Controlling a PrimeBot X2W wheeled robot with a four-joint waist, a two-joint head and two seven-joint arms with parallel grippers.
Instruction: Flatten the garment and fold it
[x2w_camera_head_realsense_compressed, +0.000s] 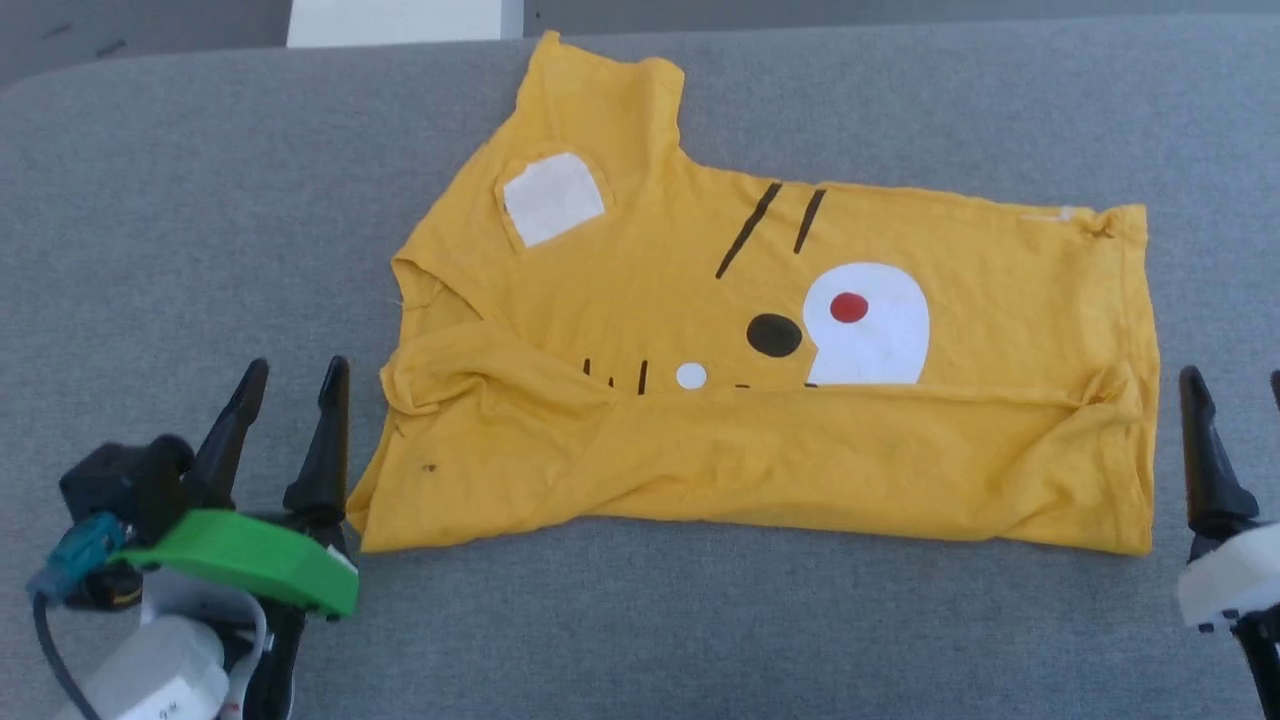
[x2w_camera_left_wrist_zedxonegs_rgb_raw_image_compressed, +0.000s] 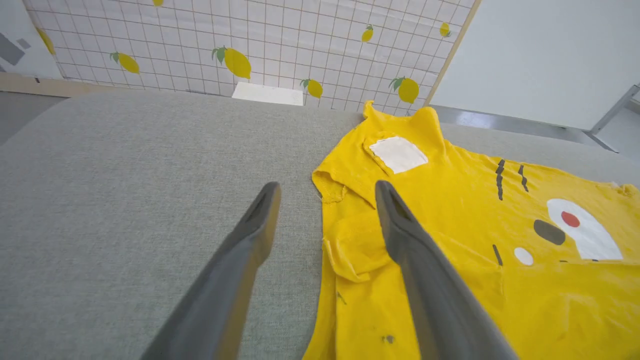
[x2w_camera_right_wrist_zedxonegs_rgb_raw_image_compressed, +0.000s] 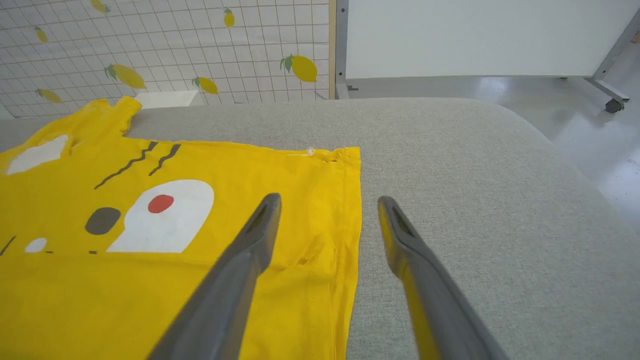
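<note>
The garment (x2w_camera_head_realsense_compressed: 760, 420) lies on the grey table (x2w_camera_head_realsense_compressed: 200, 200), its long axis running left to right: collar and sleeve to the left, hem to the right, the near long edge doubled over the print. The left gripper (x2w_camera_head_realsense_compressed: 298, 365) flanks the near-left corner and the right gripper (x2w_camera_head_realsense_compressed: 1234, 378) the near-right. Both stand spread and empty, and neither is markedly nearer, which likely favours a two-handed move.

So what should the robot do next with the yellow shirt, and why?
Probably send the left gripper to the far sleeve and fold it in. It and the right gripper are open, holding nothing; the near edge of the garment lies folded over the print, but that sleeve sticks out.
</note>
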